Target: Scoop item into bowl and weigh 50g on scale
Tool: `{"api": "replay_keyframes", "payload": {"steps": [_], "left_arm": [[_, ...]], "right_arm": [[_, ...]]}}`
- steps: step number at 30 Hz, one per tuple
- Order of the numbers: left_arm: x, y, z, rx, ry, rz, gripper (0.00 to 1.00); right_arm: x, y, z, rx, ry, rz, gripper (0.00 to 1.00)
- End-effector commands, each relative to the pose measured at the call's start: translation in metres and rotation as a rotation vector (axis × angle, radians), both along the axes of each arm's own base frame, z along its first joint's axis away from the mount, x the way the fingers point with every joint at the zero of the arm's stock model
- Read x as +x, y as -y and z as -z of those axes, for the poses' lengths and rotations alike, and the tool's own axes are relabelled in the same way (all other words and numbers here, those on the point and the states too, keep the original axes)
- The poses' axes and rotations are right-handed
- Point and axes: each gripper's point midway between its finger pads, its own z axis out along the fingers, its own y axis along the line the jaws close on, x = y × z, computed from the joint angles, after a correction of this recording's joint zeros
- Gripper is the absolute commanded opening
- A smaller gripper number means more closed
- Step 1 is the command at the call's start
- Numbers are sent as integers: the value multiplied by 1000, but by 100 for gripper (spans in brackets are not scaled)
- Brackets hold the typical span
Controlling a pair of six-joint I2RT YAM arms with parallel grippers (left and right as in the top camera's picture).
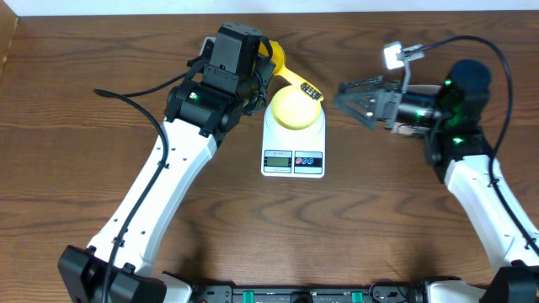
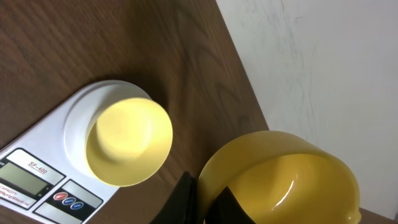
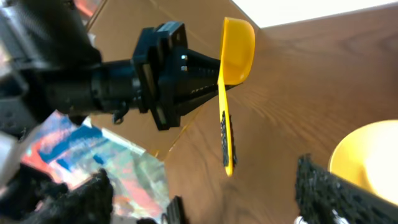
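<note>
The pale-yellow bowl stands on the white scale and looks empty in the left wrist view. No beans show in any view. My left gripper is shut on a yellow long-handled scoop, held just behind the bowl. The scoop's cup is empty beside my left fingers. My right gripper is open and empty, right of the scale, pointing at it. In the right wrist view its fingers frame the scoop and the bowl's edge.
The scale's display and buttons face the front edge. A shiny colourful sheet or bag shows at the left of the right wrist view; what it is I cannot tell. A pale wall lies beyond the table's far edge.
</note>
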Motion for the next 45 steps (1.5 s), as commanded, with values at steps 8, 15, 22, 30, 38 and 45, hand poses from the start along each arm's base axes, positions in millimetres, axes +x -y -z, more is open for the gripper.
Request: {"api": "replay_keyframes", "payload": {"steps": [8,15,22,30,38,45], "left_arm": [[-5,-2,-1,-20,-22,-41,8],[-15,11,3,-36,-53,-19,8],[-33,35,7,-38,-87,58,8],[-34,37,7,-39,-87,64,8],[-38,38,10,-42,-104,74,8],[-37,39,9,-81,-120,31,8]], "right_arm": [[31,-36,8,-36,-95,267,63],[29,-53,9,-63,-45,299,48],[29,-55,9,-68,-35,298,33],[28,-55,9,-69,-32,294,22],[26,-56,9,-68,-33,283,14],[26,-56,9,-64,-41,283,25]]}}
